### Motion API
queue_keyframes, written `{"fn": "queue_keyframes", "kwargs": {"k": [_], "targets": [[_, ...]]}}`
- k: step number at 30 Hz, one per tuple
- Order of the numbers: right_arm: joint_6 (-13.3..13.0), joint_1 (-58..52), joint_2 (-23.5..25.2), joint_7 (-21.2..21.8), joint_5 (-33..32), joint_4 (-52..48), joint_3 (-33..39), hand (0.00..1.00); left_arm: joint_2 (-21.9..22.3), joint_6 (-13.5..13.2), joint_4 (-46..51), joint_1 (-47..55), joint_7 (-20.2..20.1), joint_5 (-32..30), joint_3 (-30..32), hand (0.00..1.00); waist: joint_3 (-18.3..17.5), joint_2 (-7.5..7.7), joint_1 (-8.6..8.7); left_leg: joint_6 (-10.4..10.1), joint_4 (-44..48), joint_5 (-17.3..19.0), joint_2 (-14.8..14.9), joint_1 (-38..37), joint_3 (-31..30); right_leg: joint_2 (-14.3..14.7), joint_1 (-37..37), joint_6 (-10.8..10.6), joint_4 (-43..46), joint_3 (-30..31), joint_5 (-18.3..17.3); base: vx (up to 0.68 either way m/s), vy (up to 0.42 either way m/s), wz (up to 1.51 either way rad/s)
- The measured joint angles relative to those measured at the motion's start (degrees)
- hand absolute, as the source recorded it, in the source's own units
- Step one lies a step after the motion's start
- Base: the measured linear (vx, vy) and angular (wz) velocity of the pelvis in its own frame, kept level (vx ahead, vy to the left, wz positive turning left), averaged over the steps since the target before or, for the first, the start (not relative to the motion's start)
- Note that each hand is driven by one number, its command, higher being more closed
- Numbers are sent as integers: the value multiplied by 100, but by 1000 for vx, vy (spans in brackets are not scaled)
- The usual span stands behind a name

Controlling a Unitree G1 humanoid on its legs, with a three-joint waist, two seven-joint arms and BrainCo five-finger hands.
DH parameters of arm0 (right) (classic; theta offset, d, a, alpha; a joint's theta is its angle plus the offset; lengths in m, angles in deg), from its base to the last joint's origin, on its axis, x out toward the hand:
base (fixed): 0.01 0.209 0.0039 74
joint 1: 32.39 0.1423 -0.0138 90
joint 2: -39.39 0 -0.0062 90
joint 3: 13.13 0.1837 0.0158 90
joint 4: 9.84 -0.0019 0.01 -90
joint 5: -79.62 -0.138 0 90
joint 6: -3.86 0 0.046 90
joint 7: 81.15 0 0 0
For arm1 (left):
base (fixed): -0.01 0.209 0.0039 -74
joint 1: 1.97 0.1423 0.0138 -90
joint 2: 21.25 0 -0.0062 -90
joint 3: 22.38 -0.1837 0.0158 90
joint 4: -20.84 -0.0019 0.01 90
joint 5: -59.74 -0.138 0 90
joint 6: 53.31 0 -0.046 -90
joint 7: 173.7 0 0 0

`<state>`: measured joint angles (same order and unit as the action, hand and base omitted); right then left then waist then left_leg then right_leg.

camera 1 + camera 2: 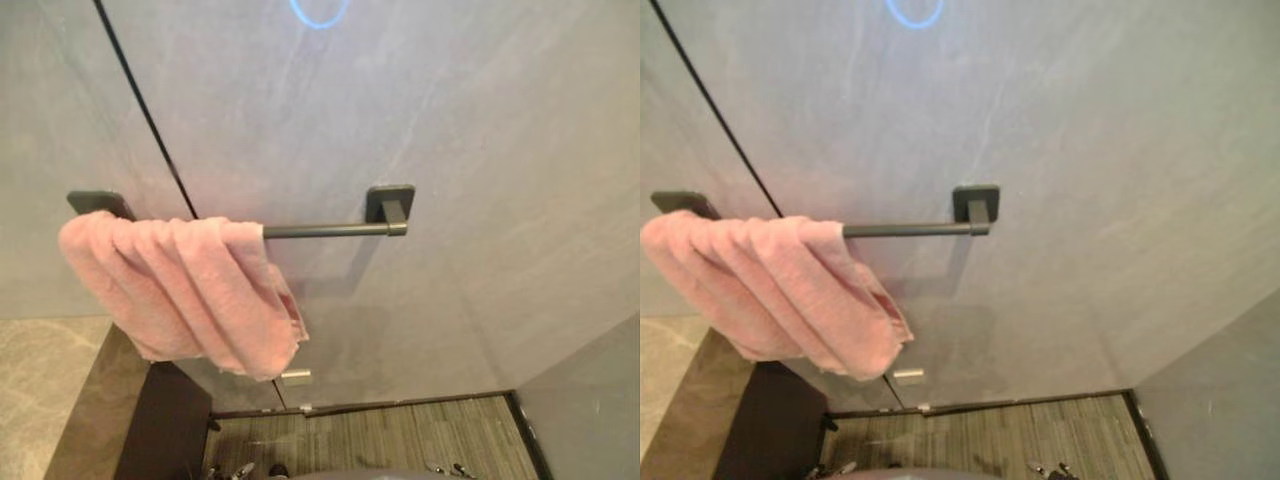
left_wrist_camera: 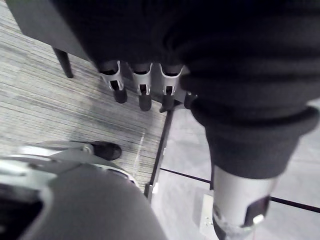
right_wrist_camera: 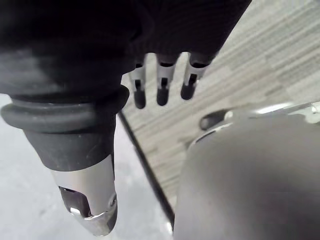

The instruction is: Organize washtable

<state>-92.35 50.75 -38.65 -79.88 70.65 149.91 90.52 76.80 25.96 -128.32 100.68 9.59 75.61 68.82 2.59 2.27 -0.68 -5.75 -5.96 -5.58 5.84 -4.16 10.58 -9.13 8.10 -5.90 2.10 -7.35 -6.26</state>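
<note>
The pink towel (image 1: 190, 290) hangs bunched in thick folds over the left part of a dark towel bar (image 1: 325, 230), its lower corner drooping toward the right. The bar's right end is bare and meets a square dark bracket (image 1: 390, 205). A second bracket (image 1: 98, 202) peeks out above the towel's left end. Both are fixed to a grey stone-look wall (image 1: 480, 150), where a thin dark seam (image 1: 140, 110) slants down behind the towel and a ring of blue light (image 1: 320, 12) glows near the top. Low on the wall sits a small pale plate (image 1: 295, 376). At lower left lies a pale tabletop (image 1: 35, 390). Below is a grey striped floor (image 1: 400, 440). The left hand (image 2: 144, 87) and right hand (image 3: 161, 82) hang above that floor, fingers straight and released, grasping nothing.
</note>
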Motion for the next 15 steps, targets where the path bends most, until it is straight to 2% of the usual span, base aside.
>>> {"fn": "queue_keyframes", "kwargs": {"k": [3,6,9,15], "targets": [[-1,-51,-3,-14,5,-111,-293,0,151,-165,2330,473,59,75,-103,0,3,36,-21,-5,1,-8,-21,129,-128,-7,-49,-4,3,-79,-6,-2,-6,19],[0,-82,23,-12,9,-226,-306,0,285,-223,3576,514,87,-121,-33,0,-19,26,-12,-5,1,-8,-14,110,-110,-2,-32,-6,11,-73,-5,6,-4,-1],[4,-150,8,-11,13,-381,-384,0,351,-290,4504,462,360,-541,181,0,-27,-14,-12,-7,1,-6,0,50,-42,3,-10,1,10,-52,-9,4,-17,-10],[11,-259,-34,-13,59,-596,-414,0,601,-321,5260,610,977,-1014,352,0,-26,-60,-30,-9,-1,-4,13,4,-35,10,53,6,-19,-70,-12,0,-3,-1]]}}
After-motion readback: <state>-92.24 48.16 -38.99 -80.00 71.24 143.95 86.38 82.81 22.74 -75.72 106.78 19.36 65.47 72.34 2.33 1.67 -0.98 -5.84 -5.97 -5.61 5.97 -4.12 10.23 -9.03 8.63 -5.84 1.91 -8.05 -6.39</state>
